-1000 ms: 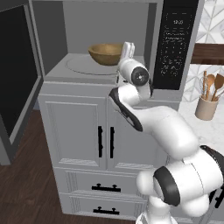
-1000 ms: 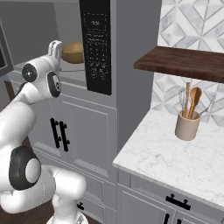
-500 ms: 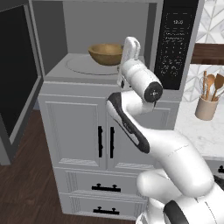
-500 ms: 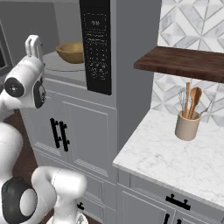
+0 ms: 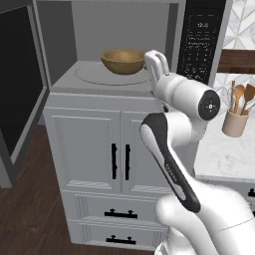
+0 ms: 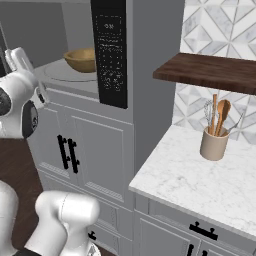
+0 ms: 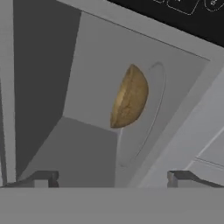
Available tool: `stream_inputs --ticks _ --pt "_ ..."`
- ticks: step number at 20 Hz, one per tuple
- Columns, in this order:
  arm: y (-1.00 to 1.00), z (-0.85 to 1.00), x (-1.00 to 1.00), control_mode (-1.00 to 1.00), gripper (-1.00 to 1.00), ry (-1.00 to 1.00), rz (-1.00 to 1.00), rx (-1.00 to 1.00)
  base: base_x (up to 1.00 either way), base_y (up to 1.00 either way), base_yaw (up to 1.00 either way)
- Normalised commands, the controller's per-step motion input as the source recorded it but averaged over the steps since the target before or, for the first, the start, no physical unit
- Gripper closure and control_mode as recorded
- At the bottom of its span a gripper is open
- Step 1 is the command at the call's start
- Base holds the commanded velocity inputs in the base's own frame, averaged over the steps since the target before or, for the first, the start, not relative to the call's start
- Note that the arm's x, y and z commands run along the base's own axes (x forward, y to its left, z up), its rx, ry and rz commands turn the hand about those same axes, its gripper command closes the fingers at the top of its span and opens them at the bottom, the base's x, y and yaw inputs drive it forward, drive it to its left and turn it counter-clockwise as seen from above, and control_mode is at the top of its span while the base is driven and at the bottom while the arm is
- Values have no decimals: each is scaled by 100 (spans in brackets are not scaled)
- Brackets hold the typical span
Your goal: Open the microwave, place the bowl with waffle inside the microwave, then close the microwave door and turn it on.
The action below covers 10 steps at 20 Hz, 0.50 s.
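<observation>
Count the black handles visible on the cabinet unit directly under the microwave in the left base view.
4: two vertical bar handles side by side on the cabinet doors, one horizontal handle on the drawer beneath, another on the lowest drawer. The arm may hide more.

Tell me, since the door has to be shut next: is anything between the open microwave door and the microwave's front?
The gripper, open and empty, hangs at the front right edge of the microwave opening, so the arm stands in the microwave door's swing path. The bowl sits fully inside on the turntable, clear of it.
</observation>
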Motion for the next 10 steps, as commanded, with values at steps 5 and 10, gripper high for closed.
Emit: stream_inputs --ticks 5,10 --pt "3 -24 -92 -100 -100 30 -11 -38 0 0 0" --pt "0 -62 -47 -100 -100 27 -14 -32 0 0 0"
